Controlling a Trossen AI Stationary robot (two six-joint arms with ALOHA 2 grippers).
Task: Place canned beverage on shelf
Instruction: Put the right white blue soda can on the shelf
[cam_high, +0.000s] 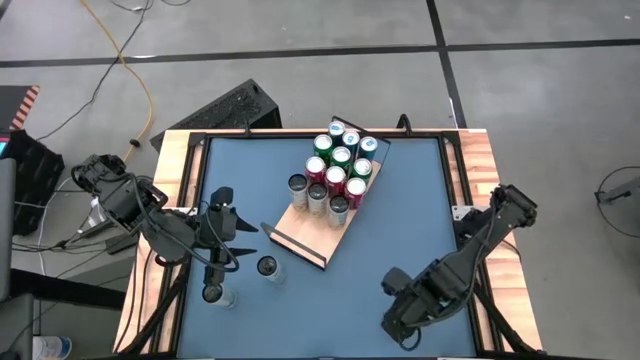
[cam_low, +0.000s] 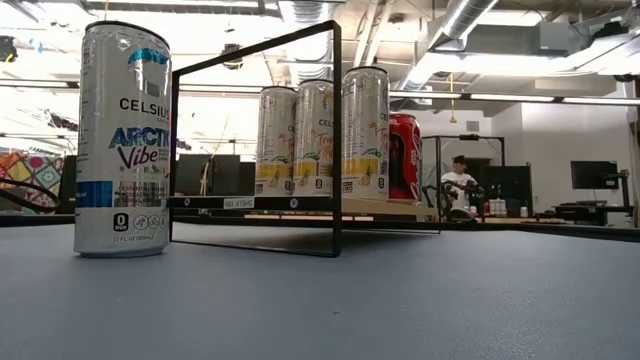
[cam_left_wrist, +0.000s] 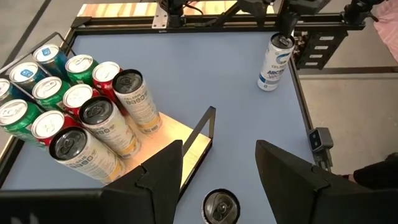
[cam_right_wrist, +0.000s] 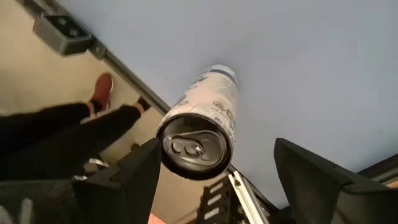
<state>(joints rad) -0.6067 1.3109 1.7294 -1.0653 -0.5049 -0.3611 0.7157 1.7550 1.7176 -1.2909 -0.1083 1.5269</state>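
Shelf (cam_high: 300, 228) holds twelve upright cans (cam_high: 335, 172); loose can (cam_high: 267, 267) stands just beside left gripper (cam_high: 222, 208), fingers apart, empty.

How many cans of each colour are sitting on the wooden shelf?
Blue cans: 3
Green cans: 3
Red cans: 3
Pale yellow cans: 3
Total on the shelf: 12

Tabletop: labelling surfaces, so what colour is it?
Blue tabletop, plain and unpatterned; shows best in the high view.
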